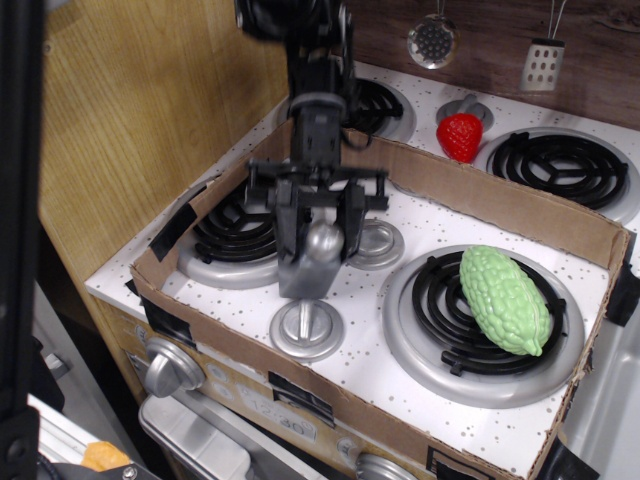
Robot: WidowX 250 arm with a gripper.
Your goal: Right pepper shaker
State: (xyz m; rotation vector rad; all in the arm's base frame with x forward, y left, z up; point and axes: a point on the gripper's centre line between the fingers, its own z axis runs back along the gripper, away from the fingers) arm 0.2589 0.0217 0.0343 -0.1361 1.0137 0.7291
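pepper shaker [311, 262] | grey, silver ball cap | tilted | held in gripper [318, 232]

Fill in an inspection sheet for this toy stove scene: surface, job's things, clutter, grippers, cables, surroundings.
Surface: white speckled stove top with black coil burners, ringed by a cardboard wall.
Job's things: pepper shaker, grey with silver ball cap, tilted, near the front knob disc.
Clutter: green gourd on the right front burner; strawberry beyond the cardboard.
Grippers: gripper shut on the shaker's cap.
Cables: nothing seen.
Surroundings: wooden panel at left; strainer and grater hanging behind.
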